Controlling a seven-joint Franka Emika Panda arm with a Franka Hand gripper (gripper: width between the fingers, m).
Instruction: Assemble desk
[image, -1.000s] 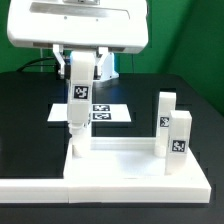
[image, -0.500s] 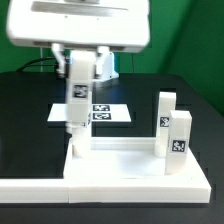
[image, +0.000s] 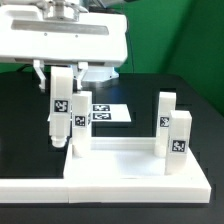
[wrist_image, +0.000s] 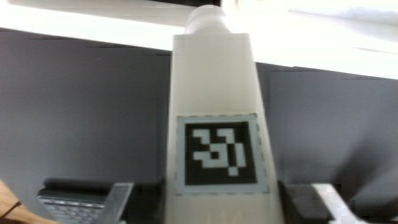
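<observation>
The white desk top (image: 130, 165) lies flat with its rim up. Two legs (image: 166, 118) (image: 180, 135) stand in its corners at the exterior view's right. A third leg (image: 81, 125) stands at its far left corner. My gripper (image: 60, 82) is shut on a fourth leg (image: 60, 115), upright, tag facing the camera. It hangs just off the top's left edge, beside the standing left leg. In the wrist view this leg (wrist_image: 219, 110) fills the middle between my fingers (wrist_image: 121, 198), with the gripper (wrist_image: 222, 203) closed around its near end.
The marker board (image: 108, 112) lies on the black table behind the desk top. The white L-shaped border bar (image: 100, 196) runs along the front of the desk top and on out to the left.
My gripper and the held leg have moved to the exterior view's left and a little down. The leg standing at the far left corner now shows beside it.
</observation>
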